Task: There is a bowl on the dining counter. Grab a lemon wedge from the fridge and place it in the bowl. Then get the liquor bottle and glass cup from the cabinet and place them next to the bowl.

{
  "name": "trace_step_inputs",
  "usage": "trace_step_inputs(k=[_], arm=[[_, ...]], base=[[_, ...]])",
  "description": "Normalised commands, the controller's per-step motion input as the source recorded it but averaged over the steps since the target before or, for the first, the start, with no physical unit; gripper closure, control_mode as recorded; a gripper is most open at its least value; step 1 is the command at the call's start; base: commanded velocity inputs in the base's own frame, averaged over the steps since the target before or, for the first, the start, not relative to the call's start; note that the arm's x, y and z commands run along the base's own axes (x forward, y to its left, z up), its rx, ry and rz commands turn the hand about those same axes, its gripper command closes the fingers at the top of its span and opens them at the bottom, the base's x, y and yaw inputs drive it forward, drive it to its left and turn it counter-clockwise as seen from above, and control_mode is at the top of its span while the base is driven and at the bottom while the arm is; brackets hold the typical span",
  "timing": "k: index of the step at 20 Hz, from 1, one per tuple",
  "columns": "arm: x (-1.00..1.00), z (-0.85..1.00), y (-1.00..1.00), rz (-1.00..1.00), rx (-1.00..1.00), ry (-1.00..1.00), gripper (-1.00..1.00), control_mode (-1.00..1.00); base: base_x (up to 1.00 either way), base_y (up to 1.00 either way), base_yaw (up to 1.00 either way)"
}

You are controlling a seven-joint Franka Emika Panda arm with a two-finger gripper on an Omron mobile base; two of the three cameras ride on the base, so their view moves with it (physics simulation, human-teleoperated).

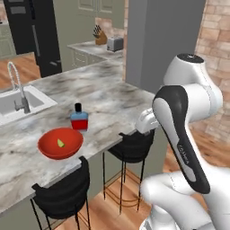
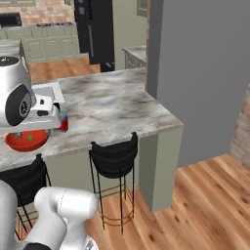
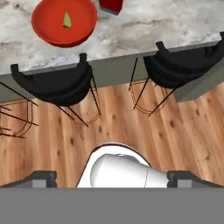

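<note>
On the veined marble dining counter sits a smooth round red bowl holding the small yellow-green lemon wedge. At its 1 o'clock stands the squat liquor bottle, red-bodied, blue-shouldered, black-capped, label unreadable. The gripper has its fingers wide apart, holding nothing.

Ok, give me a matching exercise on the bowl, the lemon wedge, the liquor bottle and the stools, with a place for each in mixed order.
Things:
1. bowl
2. lemon wedge
3. liquor bottle
4. stools

Places:
A. standing on the marble beside the bowl
B. tucked under the dining counter edge
C. inside the red dish
D. on the marble near the counter edge

Pairs: 1-D, 2-C, 3-A, 4-B
</note>
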Motion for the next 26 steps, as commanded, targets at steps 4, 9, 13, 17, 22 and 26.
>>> trace_step_inputs(k=[4,9,13,17,22,26], arm=[[0.0,0.0,0.0,0.0,0.0,0.0,-1.0,1.0],[0.0,0.0,0.0,0.0,0.0,0.0,-1.0,1.0],[0.0,0.0,0.0,0.0,0.0,0.0,-1.0,1.0],[0.0,0.0,0.0,0.0,0.0,0.0,-1.0,1.0],[0.0,0.0,0.0,0.0,0.0,0.0,-1.0,1.0],[0.0,0.0,0.0,0.0,0.0,0.0,-1.0,1.0]], base=[[-1.0,0.59,0.08],[-0.98,1.0,0.16],[-0.82,1.0,0.15],[-0.77,1.0,0.15],[-0.73,1.0,0.16],[-0.68,1.0,0.16]])
